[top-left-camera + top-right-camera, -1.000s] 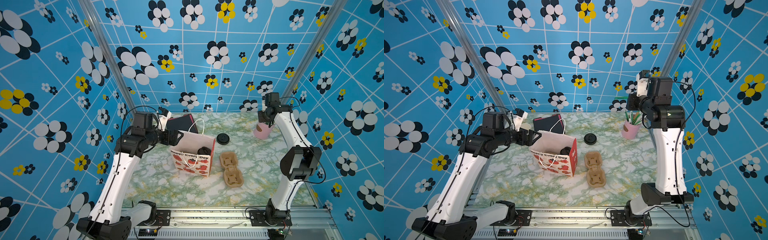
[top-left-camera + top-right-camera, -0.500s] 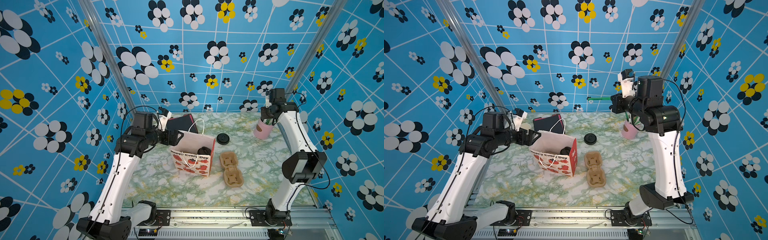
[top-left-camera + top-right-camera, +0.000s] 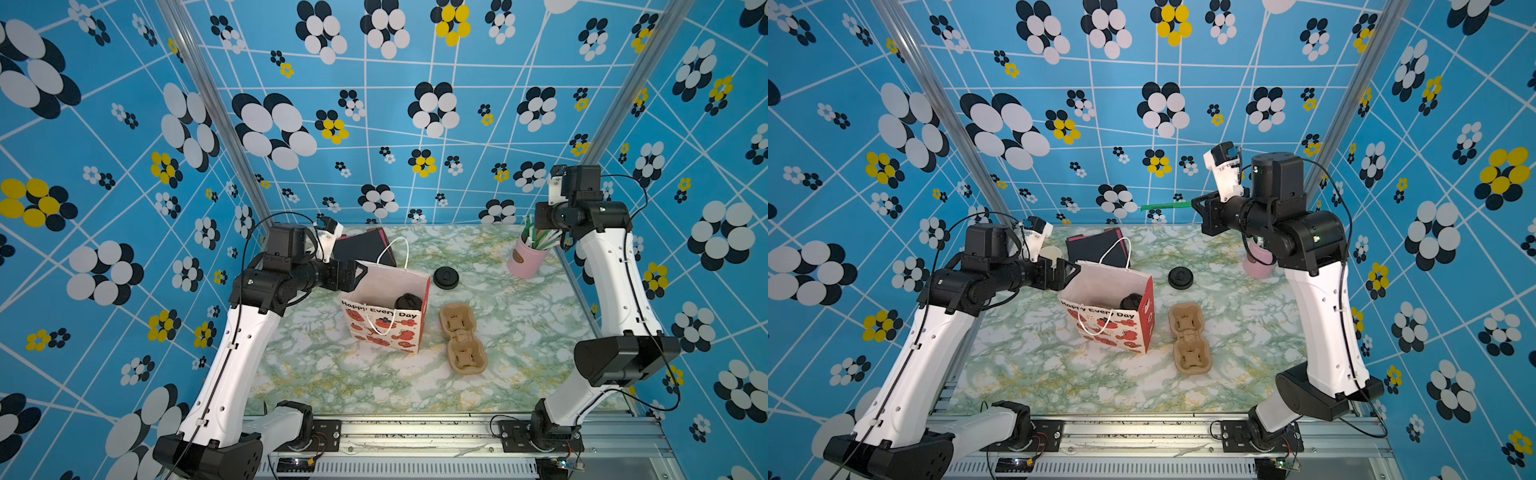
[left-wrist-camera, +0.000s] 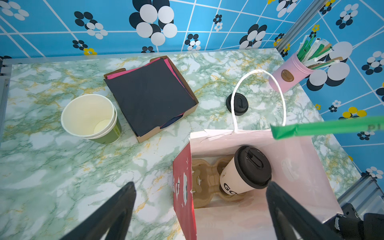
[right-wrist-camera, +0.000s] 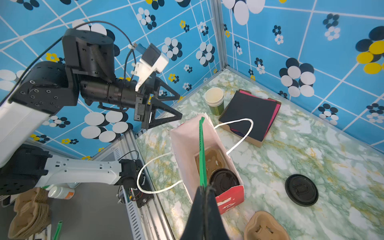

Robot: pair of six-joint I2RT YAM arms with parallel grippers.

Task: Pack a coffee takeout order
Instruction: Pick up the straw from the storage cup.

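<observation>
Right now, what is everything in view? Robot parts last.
Gift bag: one, white with red print, centre of the table.
Paper cup: one, white, black lid on, inside the gift bag.
Cup carriers: several, brown; one on the table beside the bag, one under the paper cup, a stack off the table.
Loose lid: one, black, on the table behind the bag.
Black napkin: one showing, atop pink napkins, back of the table.
Green cups: two nested, beside the napkins.
Holder: one, pink, back right corner, holding sticks.
Green stick: one, held above the bag.
Left gripper: open, at the bag's rim.
Right gripper: shut on the green stick.
</observation>
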